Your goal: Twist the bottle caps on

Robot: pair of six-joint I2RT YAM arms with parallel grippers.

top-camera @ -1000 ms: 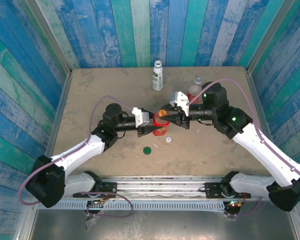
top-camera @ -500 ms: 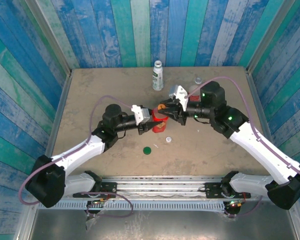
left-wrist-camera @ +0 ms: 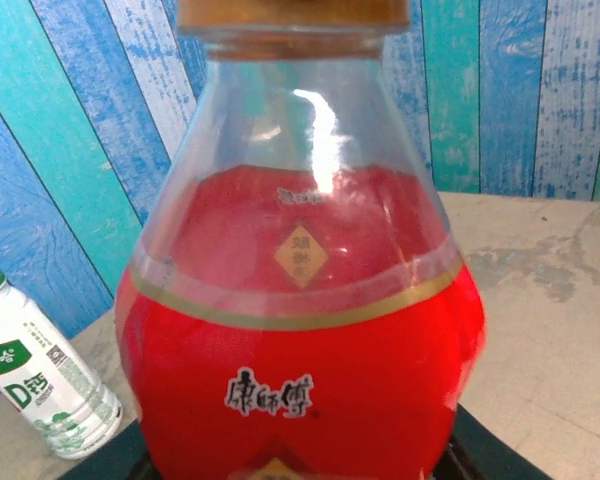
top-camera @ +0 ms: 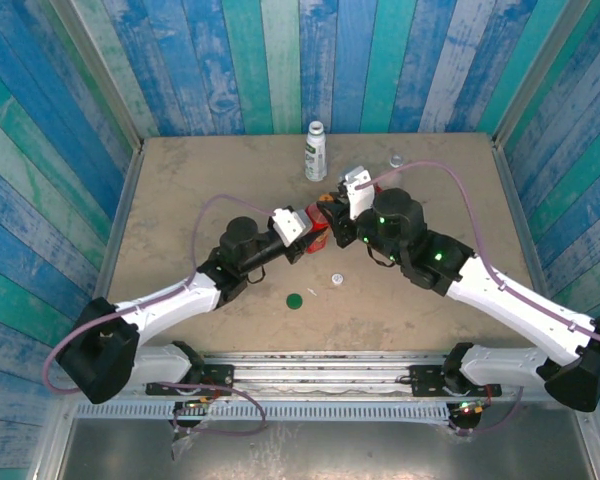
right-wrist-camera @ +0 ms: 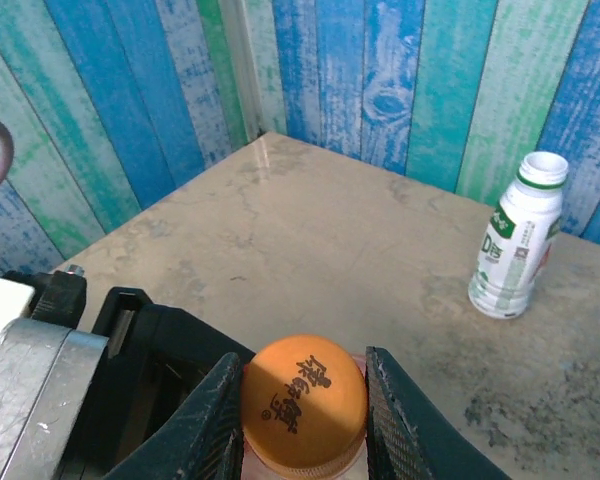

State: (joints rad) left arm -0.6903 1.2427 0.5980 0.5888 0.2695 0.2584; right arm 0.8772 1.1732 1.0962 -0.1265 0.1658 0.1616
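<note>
A clear bottle with a red label (left-wrist-camera: 300,370) is held in the air above the middle of the table, and my left gripper (top-camera: 308,240) is shut on its lower body; the dark fingers (left-wrist-camera: 478,452) show at the bottom corners of the left wrist view. The orange cap (right-wrist-camera: 303,400) sits on the bottle's neck. My right gripper (right-wrist-camera: 302,362) reaches in nearly level from the right and is shut on this cap, one finger (right-wrist-camera: 208,425) on each side. The white-labelled bottle (top-camera: 315,152) stands uncapped at the back. A dark green cap (top-camera: 294,299) and a white cap (top-camera: 336,279) lie loose on the table.
The neck of another bottle (top-camera: 396,159) shows behind my right arm at the back right. The white-labelled bottle (right-wrist-camera: 515,245) stands well clear of the held one. Blue and green plank walls close the table on three sides.
My right wrist has turned and moved slightly back and its fingers have closed on the orange cap. The left gripper has carried the bottle slightly back.
</note>
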